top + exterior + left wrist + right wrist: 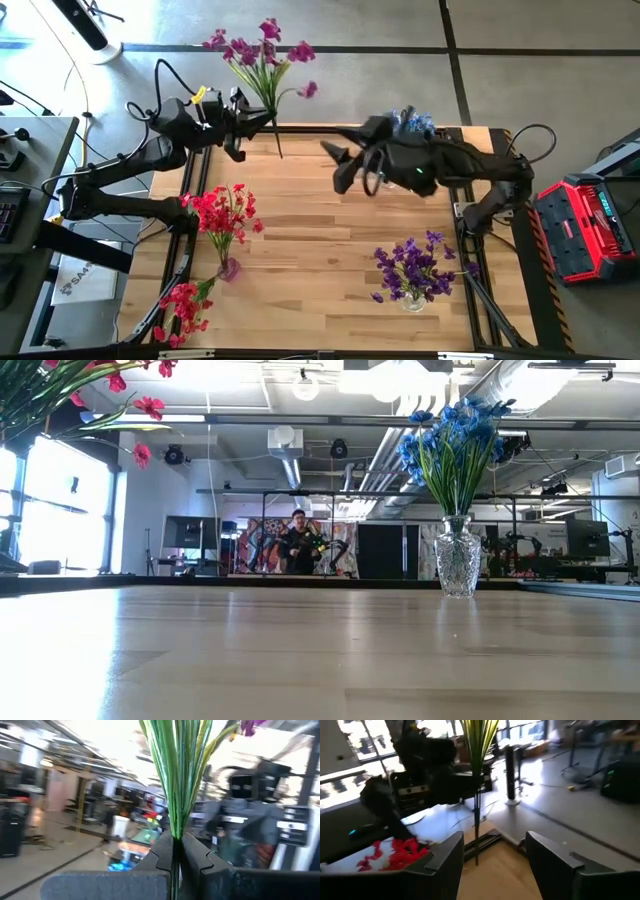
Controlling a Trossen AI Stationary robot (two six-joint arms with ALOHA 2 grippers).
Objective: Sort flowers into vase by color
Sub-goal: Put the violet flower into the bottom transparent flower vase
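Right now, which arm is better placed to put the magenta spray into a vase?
The left arm. Its jaws are already shut on the stems of the magenta spray. The right jaws are open and empty above the table's middle, so a handover would be needed first.

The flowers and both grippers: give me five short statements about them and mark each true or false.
1. The left gripper is shut on the stems of the magenta spray. True.
2. The right gripper holds a blue spray. False: its fingers are open and hold nothing.
3. The blue flowers stand in a clear glass vase. True.
4. The purple flowers lie loose on the table. False: they stand in a vase near the right front corner.
5. All the red flowers are in a vase. False: one red spray lies at the table's left front edge.
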